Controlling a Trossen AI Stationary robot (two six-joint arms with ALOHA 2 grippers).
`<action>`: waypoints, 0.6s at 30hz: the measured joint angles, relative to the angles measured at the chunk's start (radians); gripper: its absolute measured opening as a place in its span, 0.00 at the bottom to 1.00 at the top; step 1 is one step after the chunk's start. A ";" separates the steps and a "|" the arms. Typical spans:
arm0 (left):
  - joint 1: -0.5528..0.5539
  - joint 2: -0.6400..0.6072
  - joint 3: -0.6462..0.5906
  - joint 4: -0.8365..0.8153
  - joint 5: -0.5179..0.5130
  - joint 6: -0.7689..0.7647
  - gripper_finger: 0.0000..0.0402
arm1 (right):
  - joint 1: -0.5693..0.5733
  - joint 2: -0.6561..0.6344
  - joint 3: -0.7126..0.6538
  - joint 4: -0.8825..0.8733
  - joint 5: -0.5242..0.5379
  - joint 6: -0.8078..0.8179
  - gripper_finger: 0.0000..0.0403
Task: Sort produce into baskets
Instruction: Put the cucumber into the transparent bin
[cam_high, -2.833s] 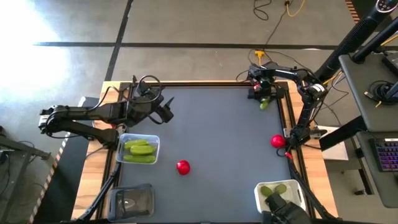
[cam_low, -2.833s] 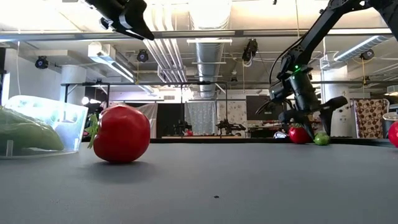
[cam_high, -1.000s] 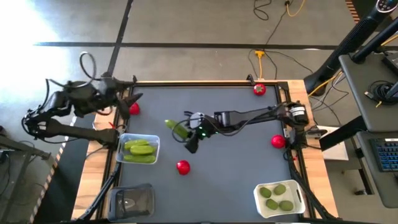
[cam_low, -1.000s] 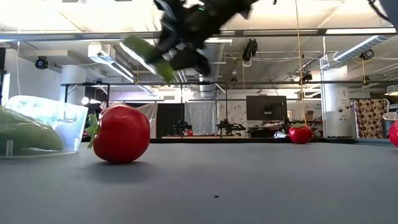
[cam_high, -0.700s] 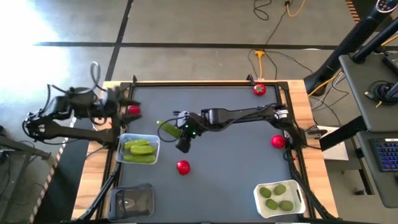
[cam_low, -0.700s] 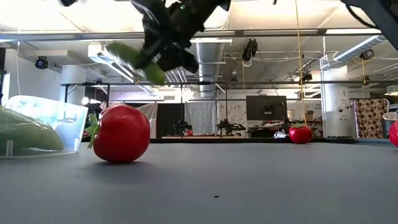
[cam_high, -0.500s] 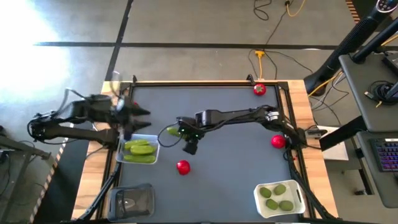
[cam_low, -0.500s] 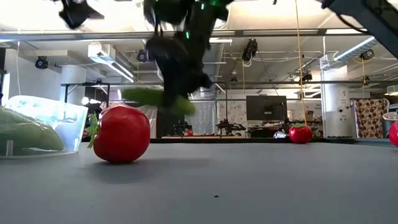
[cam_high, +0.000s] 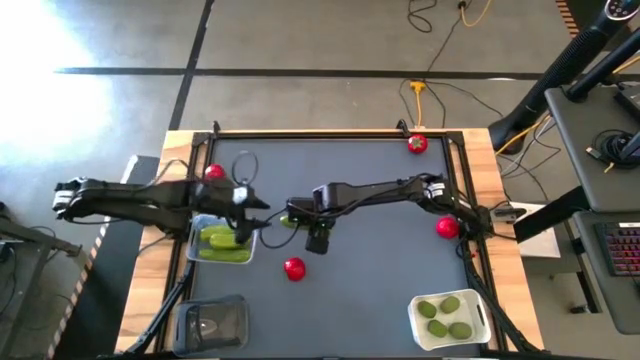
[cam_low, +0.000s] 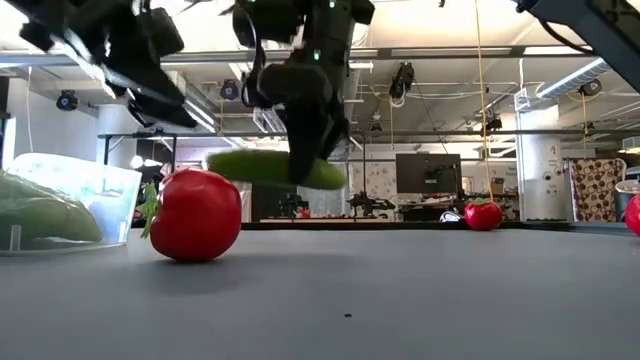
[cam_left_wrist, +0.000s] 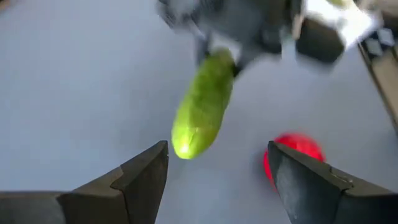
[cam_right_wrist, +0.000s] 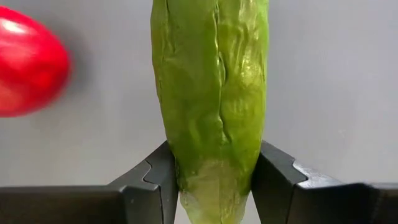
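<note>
My right gripper (cam_high: 300, 216) is shut on a light-green cucumber (cam_low: 275, 168) held above the table's middle left; the cucumber also shows in the right wrist view (cam_right_wrist: 211, 93). My left gripper (cam_high: 257, 208) is open and empty, its fingers (cam_left_wrist: 146, 177) pointing at the cucumber's free end (cam_left_wrist: 189, 140) without touching it. The clear basket (cam_high: 222, 240) below it holds cucumbers. A red tomato (cam_high: 294, 267) rests on the mat close by. The white basket (cam_high: 447, 315) at the near right holds limes. The dark basket (cam_high: 210, 322) stands at the near left. My right gripper pinches the cucumber between its two fingers (cam_right_wrist: 155, 177), on the two sides near one end (cam_right_wrist: 214, 180). The fingers come from above in the low view. The cucumber sticks out level toward my left gripper, lifted clear of the table.
More tomatoes lie at the far left (cam_high: 213, 172), at the far right corner (cam_high: 417, 143) and at the right edge (cam_high: 446, 227). The mat's middle and near part are bare but for the red tomato and the baskets. A raised frame (cam_high: 330, 133) runs around the mat.
My left gripper has swung from the far left corner toward the right and near, up to the cucumber's free end. My right gripper has come down and turned, so the cucumber, tilted before, now hangs level and lower.
</note>
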 joint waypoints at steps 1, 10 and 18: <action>-0.002 0.028 -0.014 0.037 0.021 0.061 0.64 | 0.001 -0.007 0.001 0.007 -0.003 -0.001 0.36; -0.001 0.244 0.025 0.182 -0.002 0.170 0.64 | 0.001 -0.008 0.059 0.001 -0.007 0.014 0.36; -0.002 0.417 0.149 0.165 -0.091 0.194 0.60 | 0.000 -0.008 0.100 -0.006 0.003 0.047 0.36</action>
